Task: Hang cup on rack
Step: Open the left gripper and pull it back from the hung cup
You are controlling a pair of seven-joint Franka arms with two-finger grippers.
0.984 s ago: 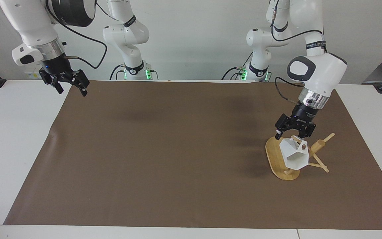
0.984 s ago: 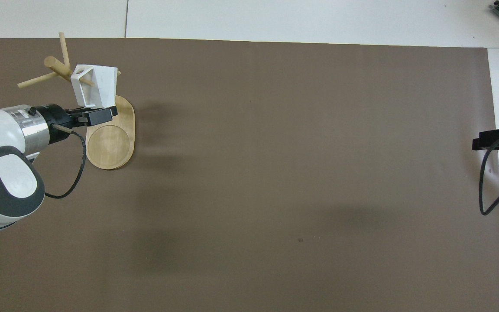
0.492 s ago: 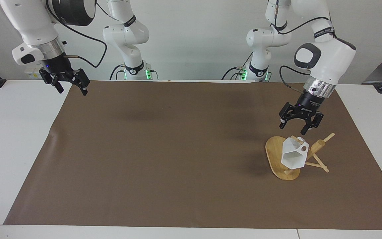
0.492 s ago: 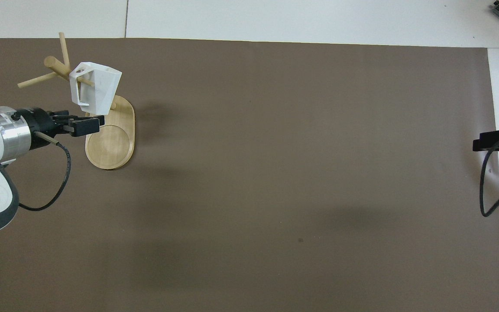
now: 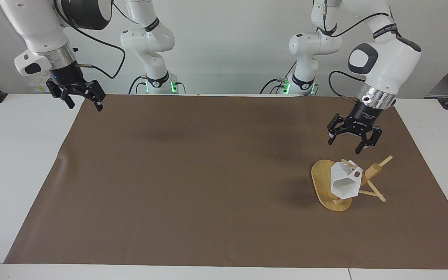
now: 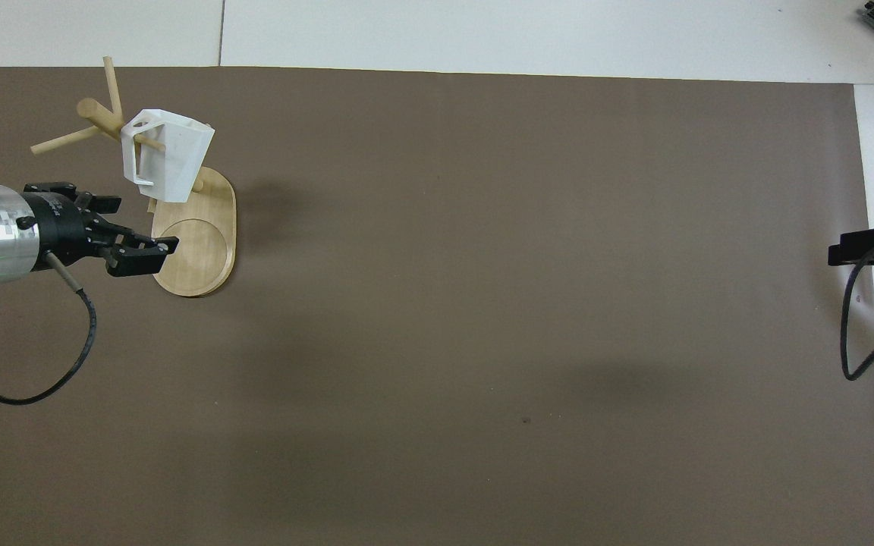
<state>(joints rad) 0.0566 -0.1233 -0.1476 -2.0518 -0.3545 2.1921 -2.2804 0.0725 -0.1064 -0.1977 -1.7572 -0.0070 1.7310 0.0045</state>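
The white faceted cup (image 5: 342,182) hangs by its handle on a peg of the bamboo rack (image 5: 372,171), over the rack's oval base (image 5: 320,177). It also shows in the overhead view (image 6: 171,155), with the rack's base (image 6: 198,254) below it. My left gripper (image 5: 350,144) is open and empty in the air above the rack, clear of the cup; it also shows in the overhead view (image 6: 145,224). My right gripper (image 5: 85,105) is open and empty and waits over the brown mat's edge at the right arm's end of the table (image 6: 866,249).
A brown mat (image 5: 208,175) covers most of the white table (image 5: 14,155). The rack stands on it toward the left arm's end. Nothing else lies on the mat.
My left gripper has risen from the cup's handle and drawn back toward the robots. The cup has stayed on the peg and settled slightly. The right arm has not moved.
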